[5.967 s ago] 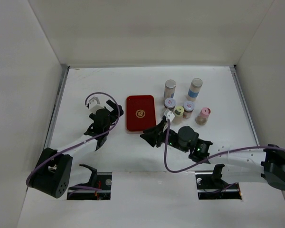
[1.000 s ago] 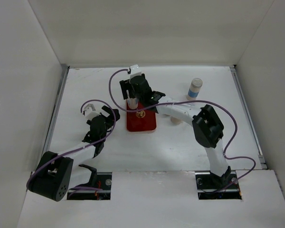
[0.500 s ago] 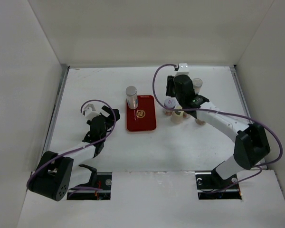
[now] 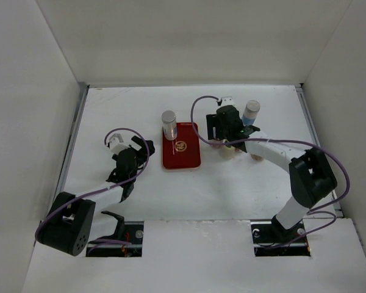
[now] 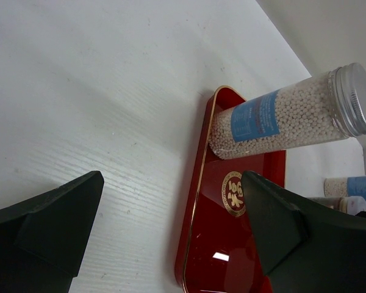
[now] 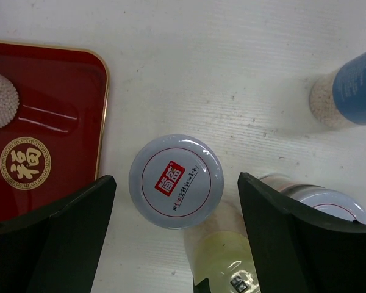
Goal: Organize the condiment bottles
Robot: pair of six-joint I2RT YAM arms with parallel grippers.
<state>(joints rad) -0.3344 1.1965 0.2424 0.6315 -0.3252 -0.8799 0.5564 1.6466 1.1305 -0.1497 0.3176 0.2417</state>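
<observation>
Right wrist view: my right hand (image 6: pixel 177 183) is open, directly above the upright white-capped jar (image 6: pixel 176 180) on the worktop (image 6: pixel 201 61), one finger each side. The jar's long axis is vertical; the red tray (image 6: pixel 61 91) lies to its left

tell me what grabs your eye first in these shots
The flat red rectangular tray mid-table, with a tall clear silver-capped jar of pale beads standing on its far-left corner. Just right of it, the right hand hovers open over a white-capped round jar, near a blue-labelled jar.
</observation>
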